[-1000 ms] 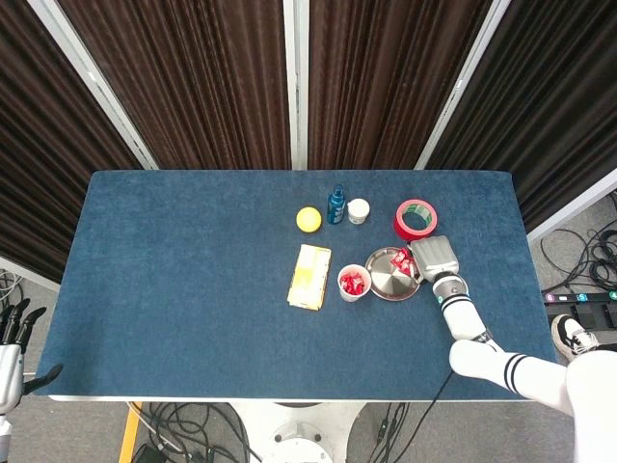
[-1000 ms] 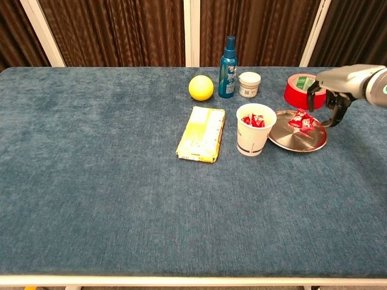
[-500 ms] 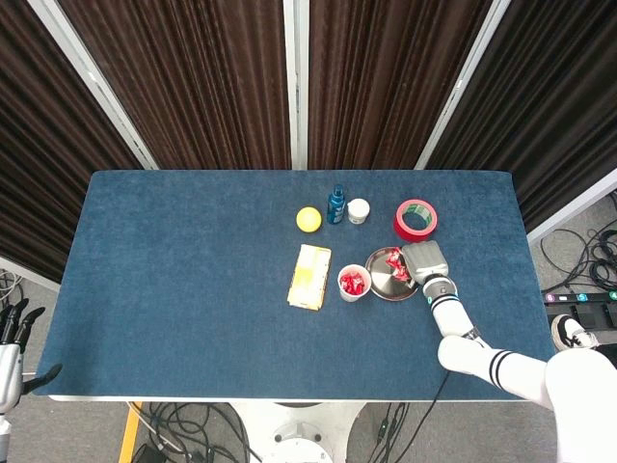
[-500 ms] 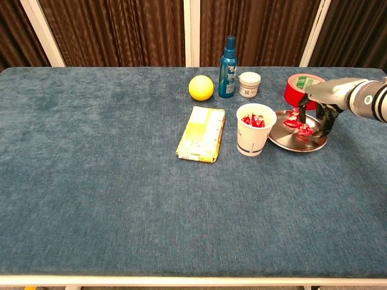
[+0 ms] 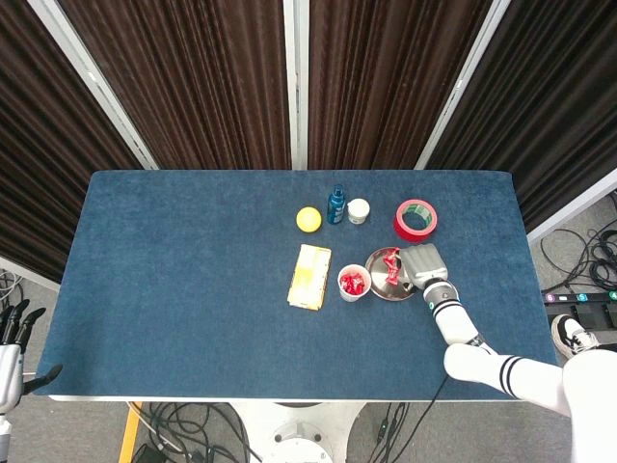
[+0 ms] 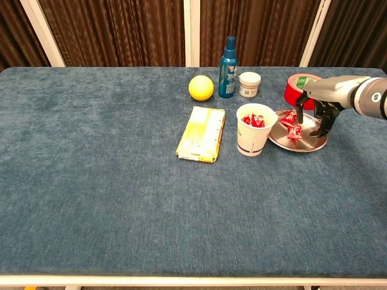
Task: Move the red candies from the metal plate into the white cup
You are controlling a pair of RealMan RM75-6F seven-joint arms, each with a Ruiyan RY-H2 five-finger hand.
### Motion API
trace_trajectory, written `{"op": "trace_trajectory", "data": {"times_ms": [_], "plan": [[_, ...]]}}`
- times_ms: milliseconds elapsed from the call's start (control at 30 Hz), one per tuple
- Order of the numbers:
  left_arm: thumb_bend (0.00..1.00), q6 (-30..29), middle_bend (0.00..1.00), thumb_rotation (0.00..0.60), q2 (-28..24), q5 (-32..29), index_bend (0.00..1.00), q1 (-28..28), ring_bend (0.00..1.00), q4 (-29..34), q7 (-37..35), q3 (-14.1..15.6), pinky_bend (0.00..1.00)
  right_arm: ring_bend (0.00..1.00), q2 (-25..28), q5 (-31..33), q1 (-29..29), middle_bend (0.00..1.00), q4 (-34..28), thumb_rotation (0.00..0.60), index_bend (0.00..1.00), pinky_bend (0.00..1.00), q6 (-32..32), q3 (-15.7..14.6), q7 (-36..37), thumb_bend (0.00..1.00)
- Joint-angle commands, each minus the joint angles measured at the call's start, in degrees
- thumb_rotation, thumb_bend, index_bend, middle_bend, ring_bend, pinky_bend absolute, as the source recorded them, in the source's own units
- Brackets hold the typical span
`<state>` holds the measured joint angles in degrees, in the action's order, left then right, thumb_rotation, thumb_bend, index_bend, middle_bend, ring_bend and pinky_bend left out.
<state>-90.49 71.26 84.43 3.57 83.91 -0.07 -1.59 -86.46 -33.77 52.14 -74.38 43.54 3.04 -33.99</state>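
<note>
The red candies lie on the metal plate (image 6: 311, 142), beside the right hand (image 6: 320, 103)'s downward-pointing fingers (image 6: 299, 115).

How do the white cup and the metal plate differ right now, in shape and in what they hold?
The white cup stands tall and upright with an open top; the metal plate is a low, flat, shiny dish. The cup is white, the plate silver. The cup holds a bunch of red candies at its mouth, while the plate's red candies lie on it beside the right hand. Both sit on the blue table, side by side.
</note>
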Motion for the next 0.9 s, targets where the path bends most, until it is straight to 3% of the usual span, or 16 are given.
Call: {"op": "trace_trajectory", "data": {"times_ms": [33, 467, 900], "plan": [[0.0, 0.1, 0.17, 0.6, 0.1, 0.1, 0.22, -0.1, 0.09, 0.0, 0.0, 0.0, 0.16, 0.9, 0.6, -0.1, -0.2, 0.93, -1.0, 0.6, 0.44, 1.0, 0.1, -0.4, 0.0, 0.21], [0.0, -0.1, 0.17, 0.6, -0.1, -0.4, 0.22, 0.4, 0.09, 0.2, 0.1, 0.2, 0.16, 0.9, -6.0, -5.3, 1.6, 0.93, 7.7, 0.6, 0.44, 1.0, 0.0, -0.1, -0.9, 0.21], [0.0, 0.3, 0.17, 0.6, -0.1, -0.6, 0.22, 0.3, 0.09, 0.1, 0.1, 0.1, 0.16, 0.9, -7.8, -7.0, 1.4, 0.93, 10.4, 0.6, 0.44, 1.0, -1.2, 0.2, -1.0, 0.21]]}}
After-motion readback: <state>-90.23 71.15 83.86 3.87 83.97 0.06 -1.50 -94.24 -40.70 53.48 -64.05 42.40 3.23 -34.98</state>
